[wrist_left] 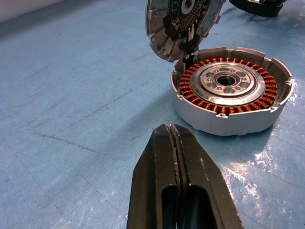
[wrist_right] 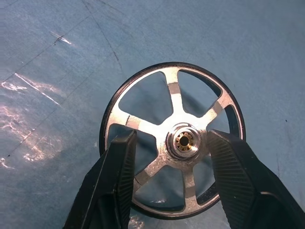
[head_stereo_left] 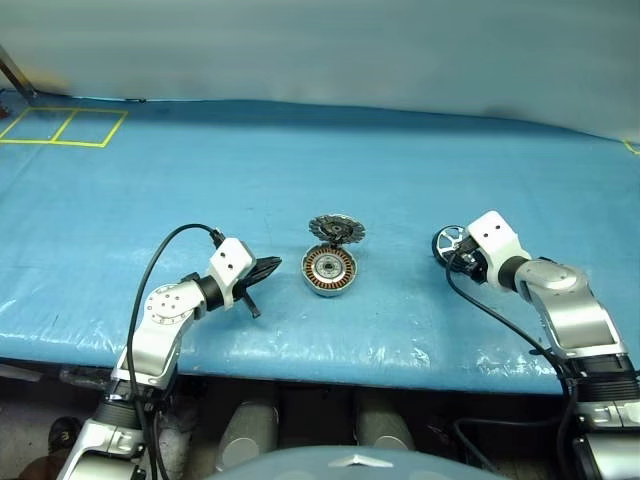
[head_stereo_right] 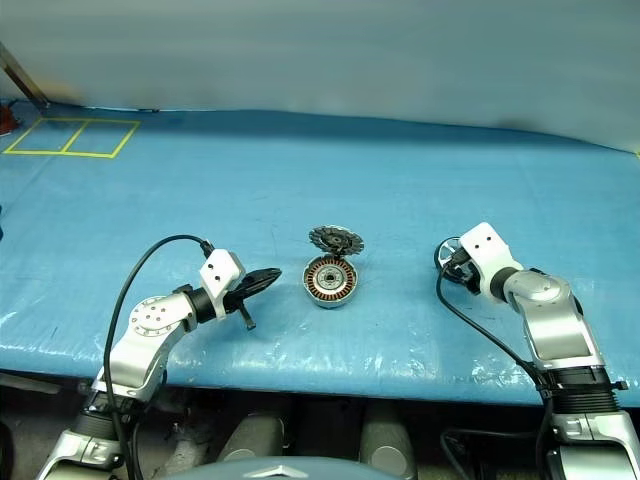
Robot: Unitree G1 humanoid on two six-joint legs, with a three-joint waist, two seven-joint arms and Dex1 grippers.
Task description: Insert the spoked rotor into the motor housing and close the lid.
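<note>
The motor housing (head_stereo_left: 329, 271) lies at the middle of the blue table, its copper windings ringing a silver centre (wrist_left: 228, 90). The lid (head_stereo_left: 336, 229), a toothed grey disc, stands tilted up at the housing's far rim (wrist_left: 183, 19). My left gripper (wrist_left: 174, 131) is shut and empty, pointing at the housing from its left, a short way off (head_stereo_left: 268, 268). The spoked rotor (wrist_right: 174, 102) lies flat on the table at the right (head_stereo_left: 447, 241). My right gripper (wrist_right: 172, 138) hangs over it, its fingers apart on either side of the silver hub; they have just closed on the rotor.
A blue sheet (head_stereo_left: 320, 160) covers the table, wrinkled and shiny near the front edge (head_stereo_left: 330, 350). Yellow tape squares (head_stereo_left: 60, 127) mark the far left corner. A black cable (head_stereo_left: 165, 255) loops over my left arm, and another (head_stereo_left: 490, 315) trails beside my right.
</note>
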